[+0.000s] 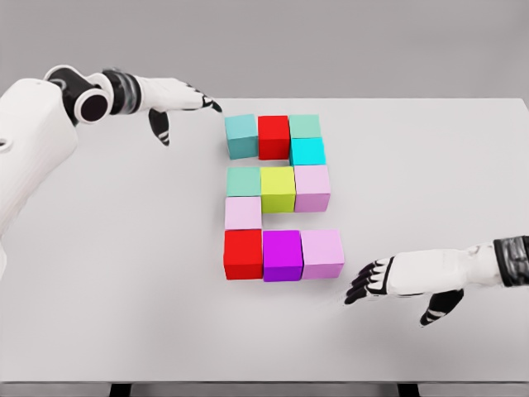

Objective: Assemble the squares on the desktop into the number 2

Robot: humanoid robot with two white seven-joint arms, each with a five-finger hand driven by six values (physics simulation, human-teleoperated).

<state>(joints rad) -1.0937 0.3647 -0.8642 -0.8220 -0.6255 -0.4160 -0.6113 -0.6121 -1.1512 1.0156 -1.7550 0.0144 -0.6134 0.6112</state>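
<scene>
While the eleven cubes already read as a 2 on the white bench [99,314], the nearest thing to the camera is the right robot hand [388,279], resting low just right of the pale pink cube [322,254], fingers spread and relaxed, holding nothing and not touching it. Taking the yellow-green cube [278,188] at the figure's centre as the landmark, the bottom row lies nearer the camera than it: a red cube [243,254] to the near left, a magenta cube [283,255] straight in front, and that pale pink one to the near right. A lighter pink cube [243,212] sits at its near-left corner, linking up to a sea-green cube [244,182] touching its left side; a lilac cube [312,188] touches its right. Beyond it a cyan cube [307,151] stands to the far right, then the top row of teal cube [241,136], red cube [274,136] and mint cube [305,126]. Farthest, well to the far left, the left robot hand [183,101] hovers open and empty near the teal cube. The blocks look rigid, light and smooth-faced, likely to slide under a nudge; any trimming would best pinch two opposite free faces, or push flat against an outer side.
</scene>
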